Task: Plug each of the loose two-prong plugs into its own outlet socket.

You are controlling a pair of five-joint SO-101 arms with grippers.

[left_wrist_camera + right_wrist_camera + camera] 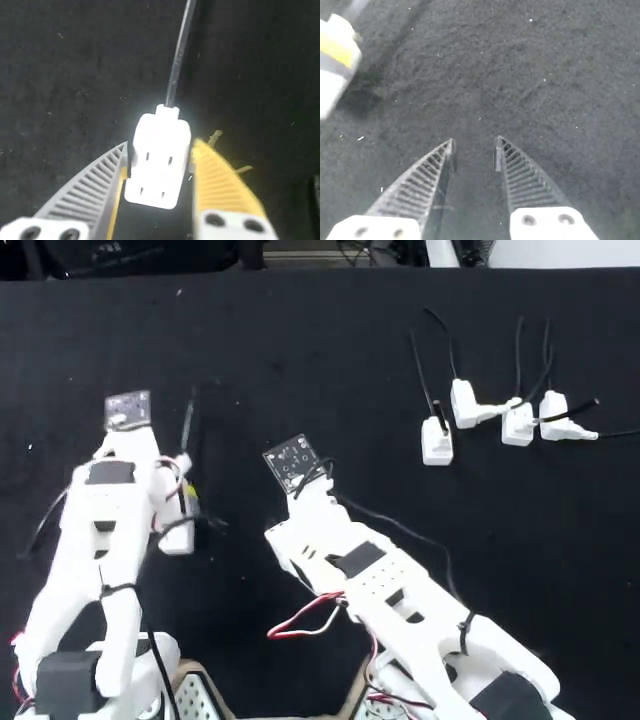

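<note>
Looks like step one of mating: clamping outlet socket point(159, 135) in left gripper point(159, 150), slots up toward the wrist camera, cord point(177, 60) trailing off. Holding right gripper point(473, 145) parted, empty, low over black table point(300, 340). Next, likely: fetch a loose plug, then align prongs to slots.

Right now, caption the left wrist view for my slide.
Left gripper clamps a white outlet socket by its sides, slots toward the camera, cord trailing over the black table.

Black cloth table point(300, 340); possibly cables point(360, 252) behind.
</note>
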